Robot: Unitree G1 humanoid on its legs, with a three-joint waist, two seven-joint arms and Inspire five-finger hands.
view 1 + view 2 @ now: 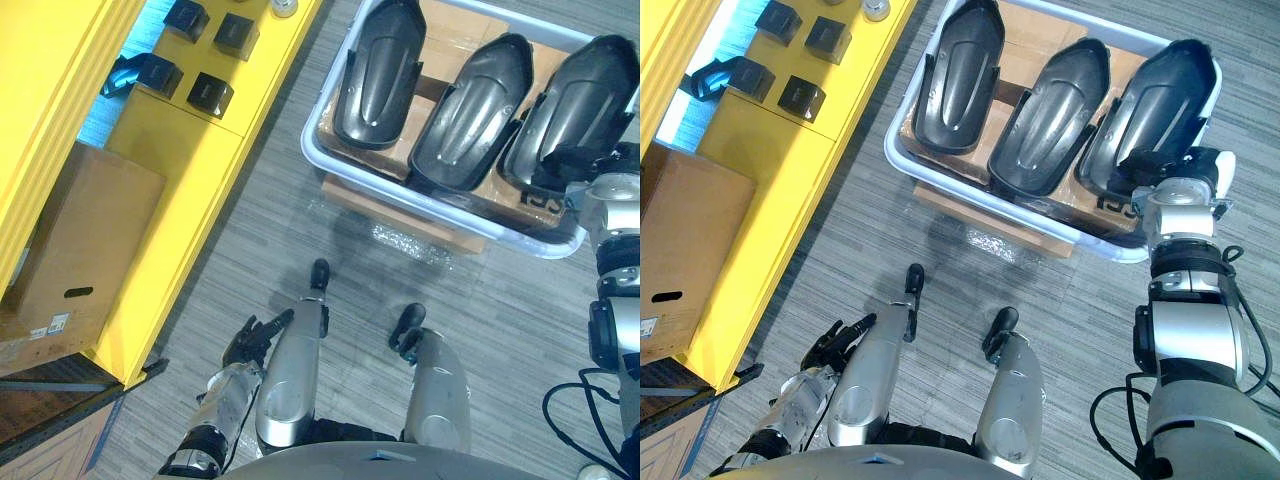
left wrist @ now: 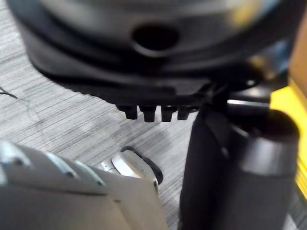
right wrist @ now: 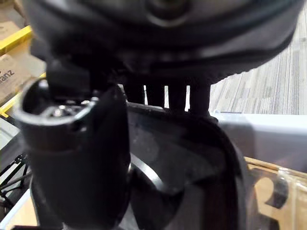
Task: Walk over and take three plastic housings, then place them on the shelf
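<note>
Left hand [image 1: 255, 338]: hangs low by the robot's side over the grey floor, fingers relaxed and empty, judged spare for now.
Right hand [image 1: 1145, 165]: reaches down onto the near end of the rightmost housing [image 1: 1160, 90]; whether it has closed on it cannot be told.
Housings: all three lie side by side in the white tray [image 1: 312, 150], hollow side down; none is lifted yet.
Yellow shelf [image 1: 190, 200]: off to the robot's left, already carrying small black boxes [image 1: 210, 95] and a cardboard box [image 1: 85, 240]; it is the likely drop-off.
</note>
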